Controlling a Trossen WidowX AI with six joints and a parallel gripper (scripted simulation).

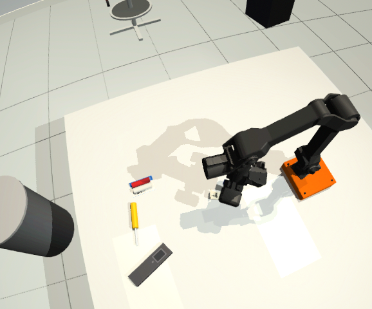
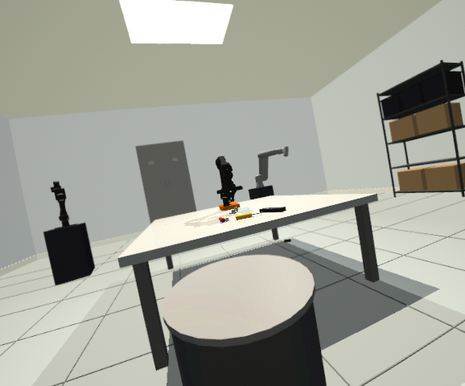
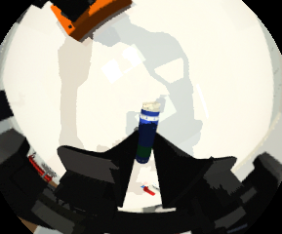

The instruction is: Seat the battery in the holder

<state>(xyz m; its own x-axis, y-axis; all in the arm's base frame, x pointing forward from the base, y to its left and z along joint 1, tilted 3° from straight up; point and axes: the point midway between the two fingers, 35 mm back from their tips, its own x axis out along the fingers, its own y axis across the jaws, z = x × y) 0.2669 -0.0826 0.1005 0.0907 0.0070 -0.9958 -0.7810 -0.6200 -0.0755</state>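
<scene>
The blue battery point(image 3: 148, 131), with a white band and a dark green end, is between the fingertips of my gripper point(image 3: 146, 135), which is shut on it. In the top view the gripper's dark body hides the battery. The cream holder point(image 1: 213, 194) lies on the table and shows only in part, beside and under the gripper. In the wrist view a small cream patch point(image 3: 151, 105) shows just past the banded end of the battery; I cannot tell if it is the holder. The spring and lip cannot be made out, nor whether battery and holder touch.
A red and white item with a blue edge point(image 1: 140, 182), a yellow screwdriver point(image 1: 134, 214) and a dark grey device point(image 1: 150, 264) lie on the left of the table. The arm's orange base point(image 1: 316, 186) is at the right. A large drum point(image 1: 29, 219) stands beyond the left table edge.
</scene>
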